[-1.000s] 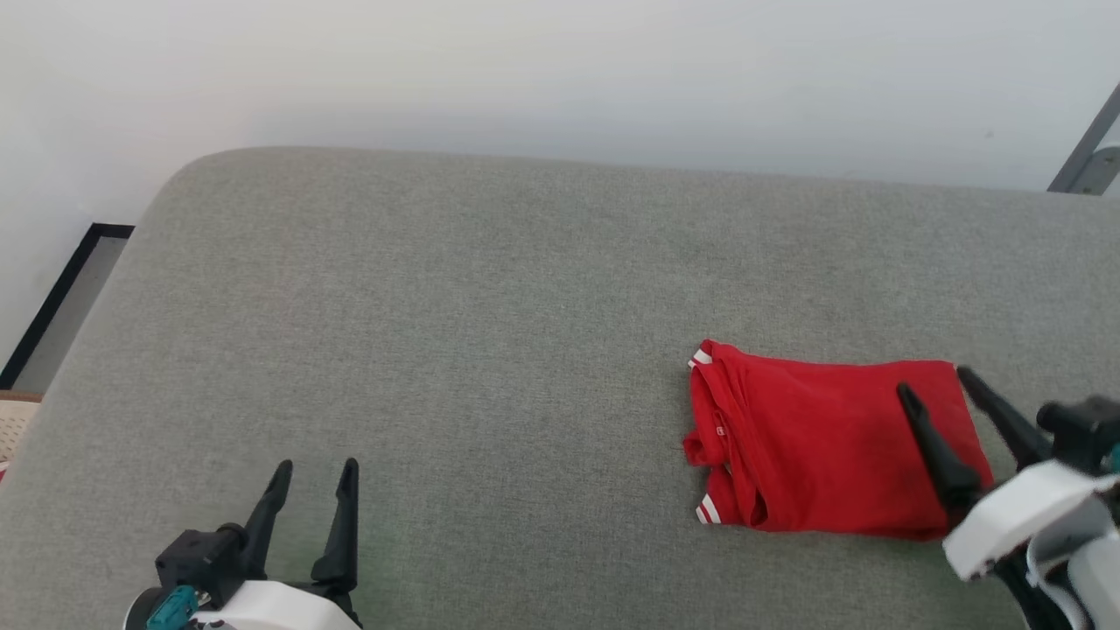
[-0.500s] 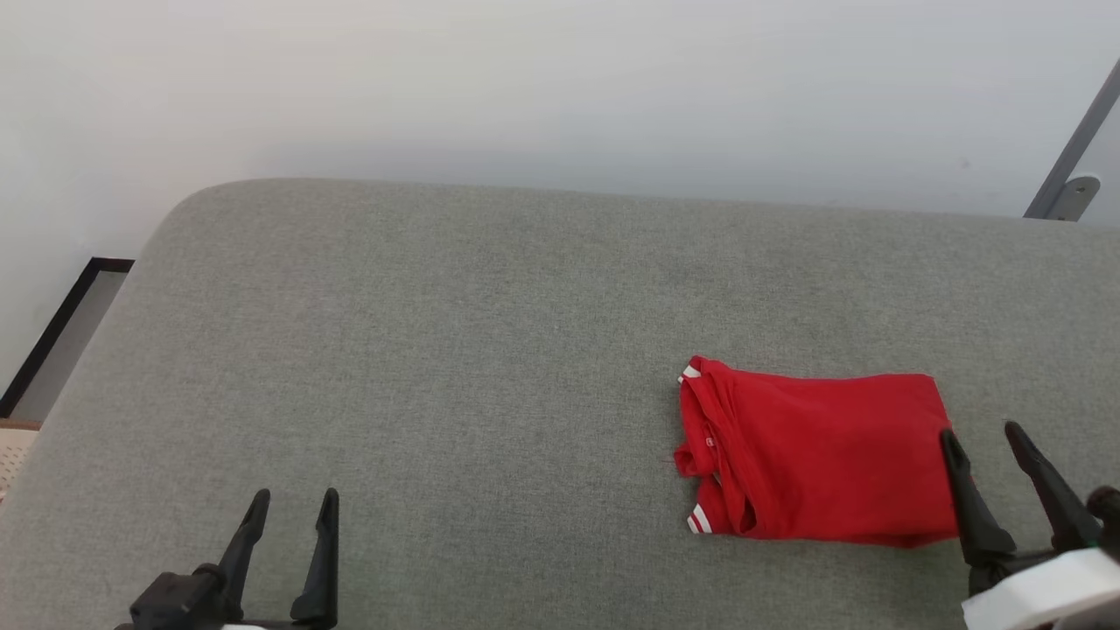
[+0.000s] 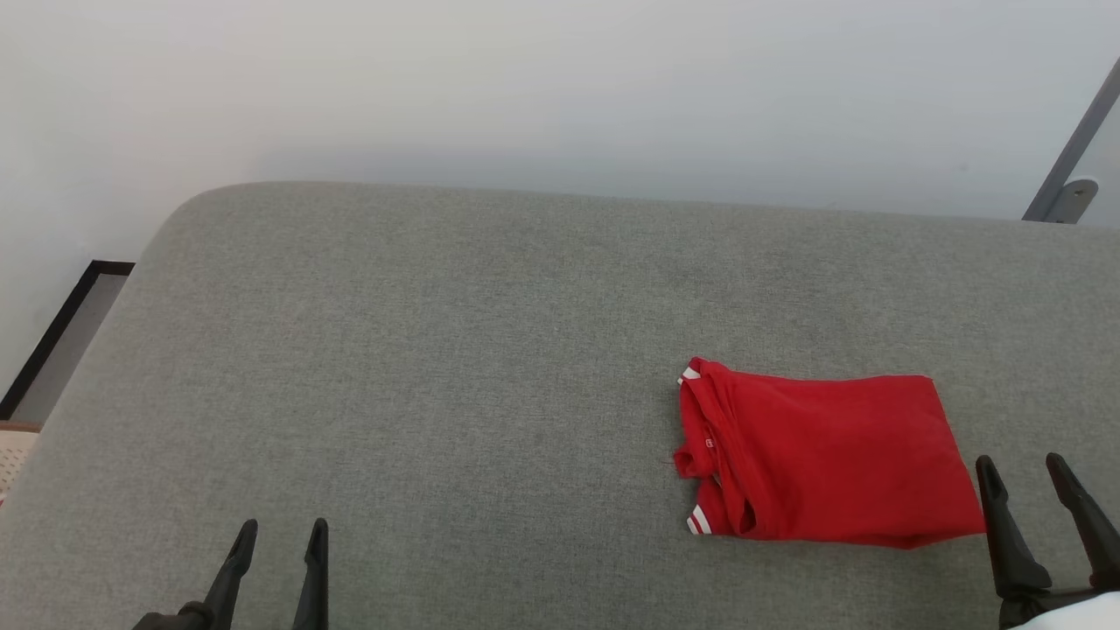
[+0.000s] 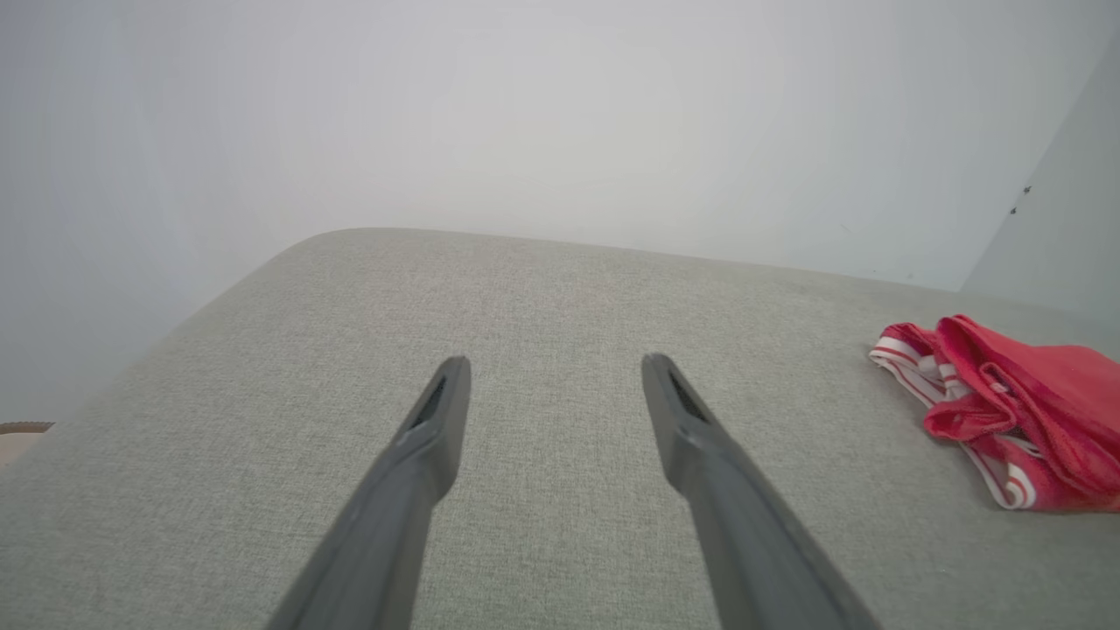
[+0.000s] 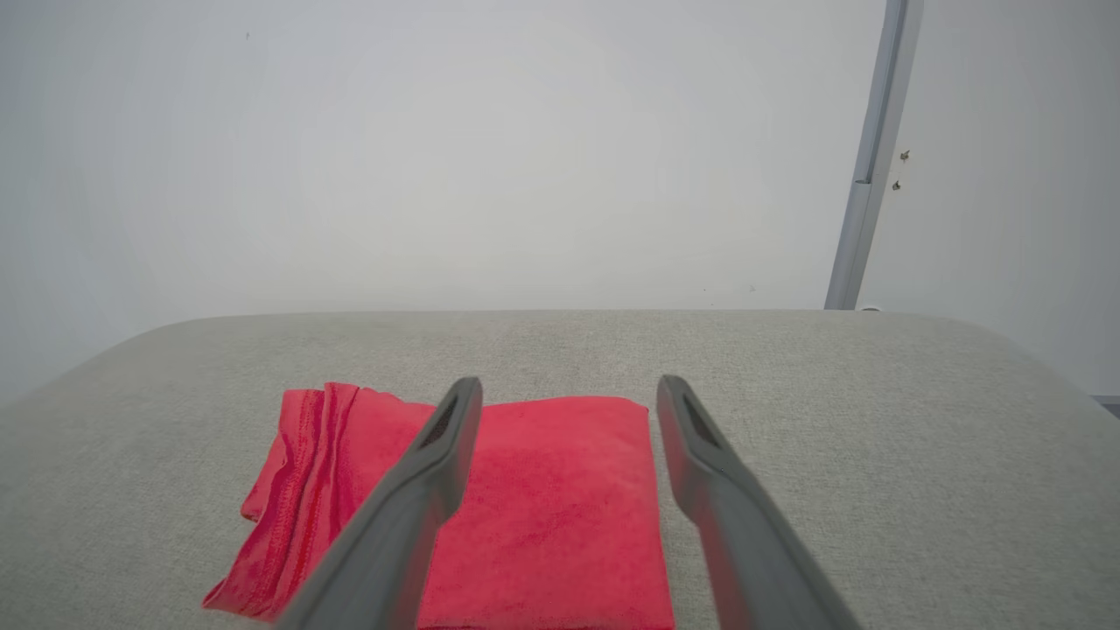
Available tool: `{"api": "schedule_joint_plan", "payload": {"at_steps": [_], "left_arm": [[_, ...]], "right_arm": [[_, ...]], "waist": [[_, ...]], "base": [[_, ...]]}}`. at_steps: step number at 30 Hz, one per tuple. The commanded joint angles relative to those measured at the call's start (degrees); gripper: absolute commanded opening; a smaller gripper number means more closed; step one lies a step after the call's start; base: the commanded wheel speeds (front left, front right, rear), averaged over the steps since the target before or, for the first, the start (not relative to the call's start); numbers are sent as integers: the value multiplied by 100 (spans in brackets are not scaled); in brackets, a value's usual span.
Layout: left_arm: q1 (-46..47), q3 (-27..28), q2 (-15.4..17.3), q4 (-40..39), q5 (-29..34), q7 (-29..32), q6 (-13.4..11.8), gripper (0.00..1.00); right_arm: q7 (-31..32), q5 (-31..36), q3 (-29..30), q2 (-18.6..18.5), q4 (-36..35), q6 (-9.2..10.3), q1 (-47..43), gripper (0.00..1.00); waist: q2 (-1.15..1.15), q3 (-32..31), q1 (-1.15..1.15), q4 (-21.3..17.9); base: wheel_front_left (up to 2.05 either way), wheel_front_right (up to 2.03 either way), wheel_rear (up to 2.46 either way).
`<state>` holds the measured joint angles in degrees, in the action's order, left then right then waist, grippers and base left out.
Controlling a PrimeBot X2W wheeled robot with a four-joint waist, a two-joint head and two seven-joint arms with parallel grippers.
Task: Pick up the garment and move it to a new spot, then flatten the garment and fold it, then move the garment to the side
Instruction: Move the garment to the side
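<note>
The garment [image 3: 822,459] is bright red, its trim striped red and white. The bench [image 3: 437,350] is a flecked grey weave and the wall [image 3: 560,87] pale grey-white. The left gripper [image 3: 284,525] and right gripper [image 3: 1019,458] are black — the post [image 3: 1072,149] light grey.

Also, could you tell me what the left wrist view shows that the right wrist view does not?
Left wrist view: the left gripper, open over bare cushion, and striped trim bunched at the edge of the garment. Right wrist view: the right gripper, open, pointing toward the garment's smooth folded face, and a grey post by the wall. Both: the red garment lying on the grey cushion before a pale wall.
</note>
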<state>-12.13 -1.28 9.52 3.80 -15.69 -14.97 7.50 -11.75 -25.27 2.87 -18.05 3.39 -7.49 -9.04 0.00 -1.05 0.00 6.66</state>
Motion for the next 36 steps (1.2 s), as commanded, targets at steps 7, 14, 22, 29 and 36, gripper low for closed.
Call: {"api": "schedule_joint_plan", "payload": {"at_steps": [7,14,22,29,36], "left_arm": [[171,-124,28,67,81,-29,-5,100],[636,-325,14,168,-34,-29,-5,100],[1295,-575,75,351,-88,-29,-5,100],[1747,-768,58,365,-138,-29,-5,100],[2071,-928,34,415,-200,-29,-5,100]], "right_arm": [[403,41,41,7,-74,0,-65,100],[1950,-76,181,-483,336,0,740,100],[4047,-682,-148,-1315,804,0,1885,100],[5573,-1463,-716,-1768,901,-1,2396,100],[6249,-1607,-1091,-1732,993,0,2664,100]], "waist": [[0,50,0,83],[0,487,0,160],[0,1104,0,216],[0,1567,0,340],[0,2038,0,400]], "base": [[0,0,0],[0,0,0],[0,0,0],[0,0,0],[0,0,0]]}}
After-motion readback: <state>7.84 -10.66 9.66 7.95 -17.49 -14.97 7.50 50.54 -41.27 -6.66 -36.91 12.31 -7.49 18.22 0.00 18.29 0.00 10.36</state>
